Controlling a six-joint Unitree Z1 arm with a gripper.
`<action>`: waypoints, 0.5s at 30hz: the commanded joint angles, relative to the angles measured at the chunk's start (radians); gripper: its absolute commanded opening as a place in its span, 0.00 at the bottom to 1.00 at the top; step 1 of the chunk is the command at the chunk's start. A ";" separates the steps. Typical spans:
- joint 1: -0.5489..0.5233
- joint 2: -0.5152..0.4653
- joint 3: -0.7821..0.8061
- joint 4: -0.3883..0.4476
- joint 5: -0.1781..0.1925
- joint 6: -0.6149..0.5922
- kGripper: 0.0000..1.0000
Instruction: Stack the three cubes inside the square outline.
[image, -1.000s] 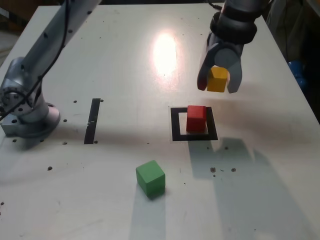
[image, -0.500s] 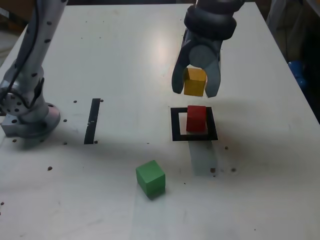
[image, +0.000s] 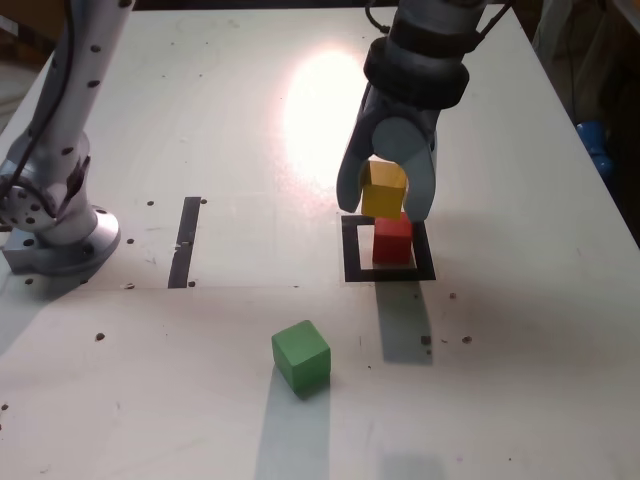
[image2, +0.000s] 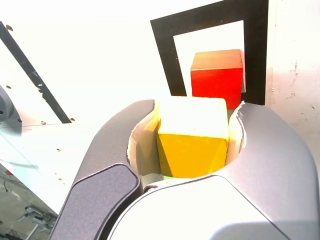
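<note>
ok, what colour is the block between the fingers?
Yellow block, brighter on its top face; shows best in the wrist view.

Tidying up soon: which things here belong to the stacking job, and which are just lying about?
Job:
- solid yellow cube
- solid red cube
- solid green cube
- thick black square outline

Lying about:
- straight black strip

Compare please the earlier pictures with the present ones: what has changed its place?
In the exterior view, the yellow cube, held between the jaws, first went to the left and then came down, and now it shows just above the red cube, partly in front of it. Nothing was newly gripped or let go. The red cube, the square outline and the green cube stayed as they were.
</note>
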 joint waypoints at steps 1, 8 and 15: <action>-0.002 0.016 -0.007 -0.007 -0.003 -0.001 0.28; -0.001 0.050 -0.017 -0.023 -0.006 0.008 0.28; 0.001 0.059 -0.015 -0.036 -0.003 0.012 0.55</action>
